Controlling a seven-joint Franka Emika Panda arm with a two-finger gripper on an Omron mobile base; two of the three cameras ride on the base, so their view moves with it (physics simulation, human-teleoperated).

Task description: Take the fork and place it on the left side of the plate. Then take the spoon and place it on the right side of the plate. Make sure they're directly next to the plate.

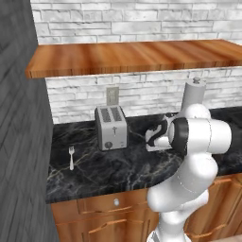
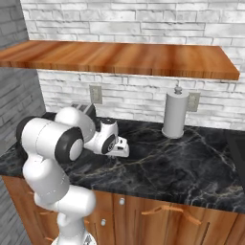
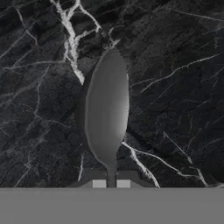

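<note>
Tool (image 3: 111, 183) clamps spoon (image 3: 107, 113) on open counter (image 3: 175, 87).

A: How is the light?
B: Even and soft in both base views, with no single lamp to pick out. The wooden shelf (image 1: 137, 56) casts a faint shade on the brick wall (image 1: 142, 90) beneath it.
A: Any glare?
B: A mild sheen on the toaster (image 1: 111, 127) and the white arm (image 2: 52, 143). The dark counter (image 2: 167, 162) stays matt.
A: Sharpness?
B: Slightly soft and pixelated throughout. In the hand view the spoon (image 3: 108, 111) shows a smooth grey gradient, brighter towards its right edge.
</note>
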